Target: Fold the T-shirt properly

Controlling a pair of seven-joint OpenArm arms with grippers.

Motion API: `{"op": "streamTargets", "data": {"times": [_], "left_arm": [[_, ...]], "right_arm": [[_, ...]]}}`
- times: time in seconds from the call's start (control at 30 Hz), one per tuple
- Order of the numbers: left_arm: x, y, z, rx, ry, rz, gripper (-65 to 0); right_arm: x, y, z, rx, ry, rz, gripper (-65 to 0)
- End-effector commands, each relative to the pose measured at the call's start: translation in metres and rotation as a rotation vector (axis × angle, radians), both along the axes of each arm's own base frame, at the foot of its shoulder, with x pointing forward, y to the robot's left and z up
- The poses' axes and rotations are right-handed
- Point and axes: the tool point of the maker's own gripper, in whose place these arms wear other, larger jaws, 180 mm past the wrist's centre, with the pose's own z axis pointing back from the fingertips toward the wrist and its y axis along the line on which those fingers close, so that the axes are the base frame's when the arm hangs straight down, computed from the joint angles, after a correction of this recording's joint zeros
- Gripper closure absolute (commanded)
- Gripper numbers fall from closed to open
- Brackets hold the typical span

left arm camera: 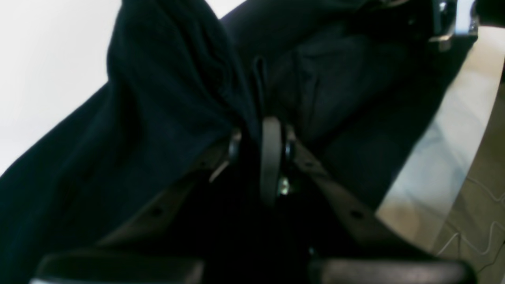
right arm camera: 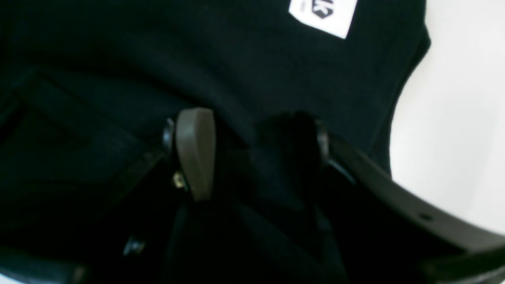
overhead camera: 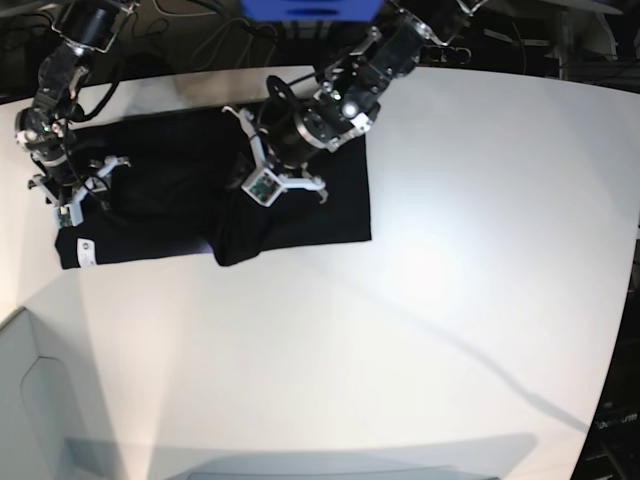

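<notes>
White bench point(overhead camera: 450, 280), broad and bare across the near side. Black T-shirt point(overhead camera: 170, 180) spread along the far-left part, plain side up, bunched ridge near the middle, small white tag point(right arm camera: 323, 15) at one corner. Left pincer point(left arm camera: 272, 134) pinched tight on a gathered fold of T-shirt mid-cloth. Right pincer point(right arm camera: 252, 150) at the tagged end, spread wide, black cloth lying between its fingers.

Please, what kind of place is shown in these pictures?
Probably a robotics lab or test bench: two robot arms work over a bare white table holding only a black T-shirt, and loose cables run along the table's far edge.
</notes>
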Motion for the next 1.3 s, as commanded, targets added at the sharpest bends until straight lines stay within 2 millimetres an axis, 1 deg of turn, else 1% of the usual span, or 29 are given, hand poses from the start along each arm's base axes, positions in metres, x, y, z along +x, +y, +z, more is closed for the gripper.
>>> {"op": "streamTargets", "data": {"times": [0.0, 0.03, 0.1, 0.23, 0.27, 0.3, 0.33, 0.37, 0.4, 0.43, 0.47, 0.53, 0.6, 0.63, 0.7, 0.77, 0.83, 0.9, 0.97, 1.07, 1.1, 1.2, 1.27], "left_arm": [[0.008, -0.010, 0.016, -0.048, -0.039, -0.002, -0.1], [0.010, -0.012, 0.013, -0.046, -0.033, -0.003, -0.1], [0.011, -0.018, 0.011, -0.051, -0.022, -0.001, -0.1], [0.012, -0.020, 0.008, -0.050, -0.013, 0.001, -0.6], [0.014, -0.020, 0.008, -0.045, -0.016, -0.001, -1.7], [0.015, -0.020, 0.007, -0.042, -0.016, -0.003, -3.8], [0.014, -0.020, 0.004, -0.030, -0.006, -0.008, -7.4], [0.012, -0.020, 0.000, -0.012, 0.010, -0.015, -12.2], [0.009, -0.020, -0.003, 0.003, 0.025, -0.024, -18.6], [0.009, -0.020, -0.001, 0.003, 0.026, -0.026, -23.4], [0.010, -0.022, 0.008, -0.012, 0.012, -0.026, -27.8], [0.012, -0.023, 0.028, -0.049, -0.026, -0.022, -32.8], [0.014, -0.023, 0.053, -0.089, -0.079, -0.021, -34.1], [0.014, -0.022, 0.060, -0.101, -0.094, -0.017, -34.1], [0.014, -0.017, 0.071, -0.121, -0.113, -0.003, -34.1], [0.013, -0.001, 0.066, -0.096, -0.111, 0.016, -34.0], [0.011, 0.012, 0.056, -0.068, -0.098, 0.032, -34.0], [0.010, 0.027, 0.044, -0.036, -0.078, 0.052, -33.9], [0.007, 0.032, 0.036, -0.025, -0.055, 0.056, -33.9], [-0.001, 0.028, 0.015, -0.036, 0.033, 0.043, -33.9], [-0.006, 0.022, 0.008, -0.045, 0.066, 0.030, -33.9], [-0.010, 0.003, 0.002, -0.053, 0.091, -0.039, -33.9], [-0.020, -0.015, -0.006, -0.039, 0.107, -0.114, -33.9]], "right_arm": [[-0.001, -0.007, 0.000, -0.037, 0.025, 0.001, -32.1], [0.003, -0.004, 0.001, -0.035, 0.019, 0.010, -32.1], [0.004, -0.001, 0.001, -0.034, 0.019, 0.019, -32.1], [0.004, -0.001, 0.001, -0.034, 0.021, 0.020, -32.1], [0.005, 0.001, 0.001, -0.033, 0.020, 0.025, -32.1], [0.005, 0.002, 0.001, -0.033, 0.021, 0.028, -32.1], [0.006, 0.004, 0.000, -0.032, 0.022, 0.034, -32.1], [0.006, 0.005, 0.000, -0.031, 0.023, 0.038, -32.1], [0.006, 0.006, 0.000, -0.031, 0.023, 0.041, -32.1], [0.007, 0.007, 0.000, -0.031, 0.022, 0.043, -32.1], [0.008, 0.007, 0.001, -0.031, 0.019, 0.043, -32.1], [0.009, 0.005, 0.003, -0.035, 0.013, 0.039, -32.2], [0.011, 0.004, 0.005, -0.035, 0.004, 0.037, -32.1], [0.012, 0.004, 0.006, -0.036, -0.002, 0.038, -32.1], [0.021, 0.005, 0.017, -0.046, -0.035, 0.040, -32.1], [0.024, -0.004, 0.028, -0.058, -0.063, 0.013, -32.1], [0.025, -0.014, 0.038, -0.074, -0.089, -0.017, -32.3], [0.032, -0.018, 0.048, -0.071, -0.124, -0.041, -32.4], [0.031, -0.029, 0.055, -0.077, -0.148, -0.081, -32.4], [0.028, -0.039, 0.058, -0.079, -0.154, -0.113, -32.5], [0.025, -0.040, 0.056, -0.080, -0.148, -0.115, -32.5], [0.024, -0.038, 0.054, -0.078, -0.140, -0.108, -32.5], [0.016, -0.037, 0.048, -0.077, -0.122, -0.108, -32.5]]}}
